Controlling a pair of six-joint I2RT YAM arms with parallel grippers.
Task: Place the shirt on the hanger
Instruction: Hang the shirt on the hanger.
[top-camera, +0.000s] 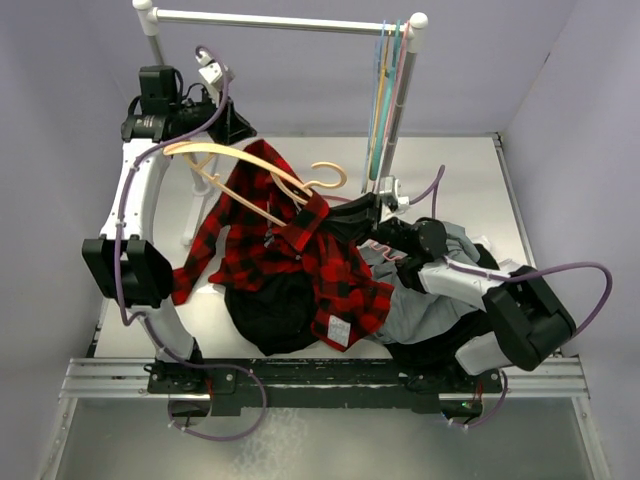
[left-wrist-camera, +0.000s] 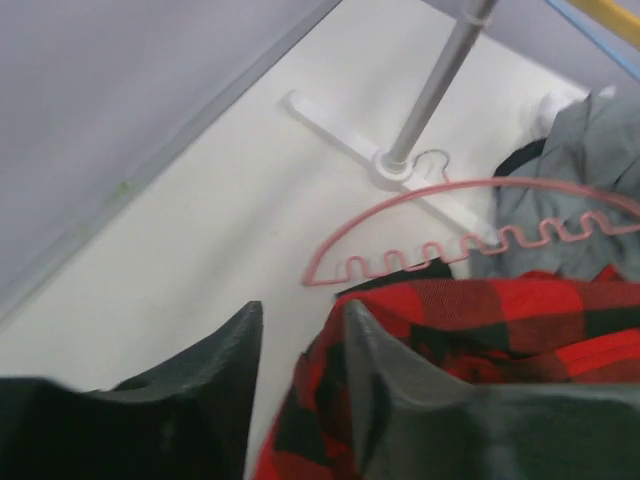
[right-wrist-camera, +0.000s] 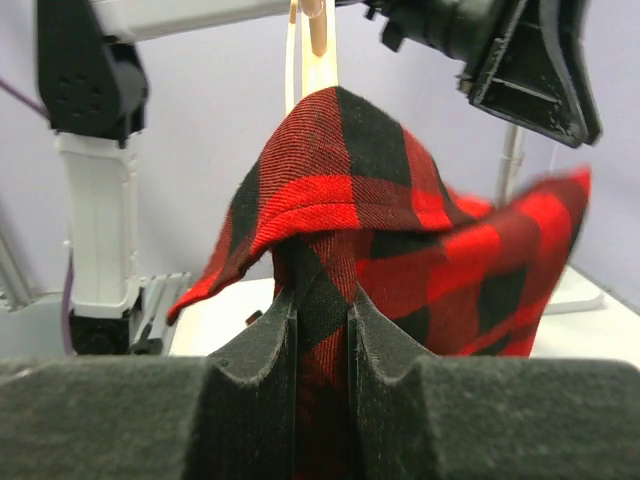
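The red-and-black plaid shirt (top-camera: 300, 260) hangs bunched from the pale tan hanger (top-camera: 240, 157), which is raised above the table with its hook to the right. My right gripper (top-camera: 345, 215) is shut on a fold of the shirt (right-wrist-camera: 400, 230). In the right wrist view (right-wrist-camera: 322, 305) the cloth rises over the hanger's end (right-wrist-camera: 318, 45). My left gripper (top-camera: 240, 130) is just behind the hanger's upper arm. In the left wrist view (left-wrist-camera: 300, 310) its jaws stand apart, with plaid cloth (left-wrist-camera: 500, 320) against the right finger. No hanger shows between them.
A plain black garment (top-camera: 275, 310) and a grey garment (top-camera: 430, 310) lie under the shirt near the front. A pink wavy hanger (left-wrist-camera: 450, 250) lies on the table by the rack's base (left-wrist-camera: 390, 165). The white rack (top-camera: 280, 20) holds several hangers (top-camera: 385, 90) at the back.
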